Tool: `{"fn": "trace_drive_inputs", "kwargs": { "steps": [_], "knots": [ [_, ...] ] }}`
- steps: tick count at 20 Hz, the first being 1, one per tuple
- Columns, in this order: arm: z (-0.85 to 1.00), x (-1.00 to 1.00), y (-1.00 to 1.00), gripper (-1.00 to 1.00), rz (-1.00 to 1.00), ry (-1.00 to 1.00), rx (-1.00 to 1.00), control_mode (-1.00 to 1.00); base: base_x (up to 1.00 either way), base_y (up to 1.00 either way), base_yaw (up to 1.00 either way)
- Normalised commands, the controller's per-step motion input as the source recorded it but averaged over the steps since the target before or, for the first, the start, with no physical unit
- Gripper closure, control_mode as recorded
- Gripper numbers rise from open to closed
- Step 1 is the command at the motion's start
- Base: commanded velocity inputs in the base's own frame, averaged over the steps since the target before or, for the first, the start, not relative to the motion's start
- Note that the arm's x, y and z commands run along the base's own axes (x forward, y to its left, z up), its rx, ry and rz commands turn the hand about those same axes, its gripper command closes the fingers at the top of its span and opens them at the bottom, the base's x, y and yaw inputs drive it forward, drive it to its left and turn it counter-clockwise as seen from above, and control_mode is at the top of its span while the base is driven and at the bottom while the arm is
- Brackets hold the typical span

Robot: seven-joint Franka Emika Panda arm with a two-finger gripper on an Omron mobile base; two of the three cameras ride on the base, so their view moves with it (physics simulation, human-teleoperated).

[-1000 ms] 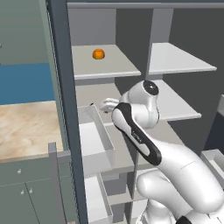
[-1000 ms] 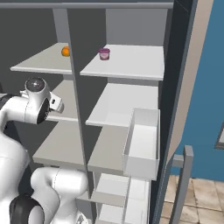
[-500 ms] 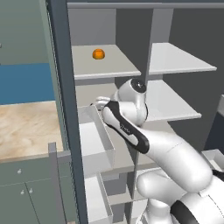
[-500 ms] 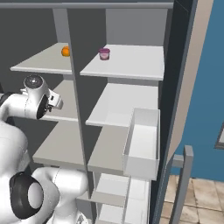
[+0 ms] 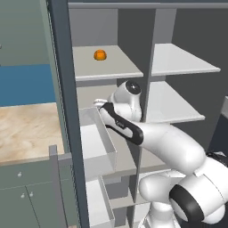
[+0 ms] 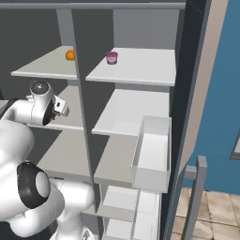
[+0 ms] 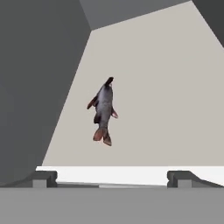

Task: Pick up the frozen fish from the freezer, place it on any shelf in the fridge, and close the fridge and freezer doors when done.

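Observation:
The frozen fish [image 7: 104, 113], small and dark grey with reddish fins and tail, lies flat on a light shelf [image 7: 175, 105] of the freezer [image 5: 95, 67], close to its dark side wall. My gripper [image 7: 112, 177] is open and short of the fish, which lies between and beyond the two fingertips [image 7: 43, 177], touching neither. In the left base view my hand [image 5: 101, 103] reaches into the freezer's second shelf level. The fridge [image 5: 178, 62] stands open on the right, with wider shelves [image 6: 136, 112].
A round orange item [image 5: 99, 54] sits on the freezer's top shelf, and a small purple-pink item [image 6: 111, 57] on the fridge's top shelf. Both doors stand open: the freezer door [image 5: 67, 111] with a clear bin [image 5: 95, 144], the fridge door [image 6: 192, 93] with its bin [image 6: 152, 154].
My arm has swung further left and into the freezer at the second shelf level. The jaws have stayed open.

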Motion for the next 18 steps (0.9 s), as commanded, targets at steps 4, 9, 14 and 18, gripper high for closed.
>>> {"fn": "trace_drive_inputs", "kwargs": {
  "steps": [4, 9, 14, 18],
  "knots": [
    [-0.36, 0.41, 0.01, -1.0, 0.0, 0.06, -0.02, -1.0, 0.0, 0.0, 0.0],
    [-0.18, 0.49, 0.03, -1.0, 0.0, 0.08, 0.0, -1.0, 0.0, 0.0, 0.0],
    [0.0, 0.28, 0.16, -1.0, -0.02, 0.09, 0.0, -1.0, 0.0, 0.0, 0.0],
    [0.0, 0.06, 0.22, -1.0, 0.0, 0.05, -0.02, -1.0, 0.0, 0.0, 0.0]
  ]
}}
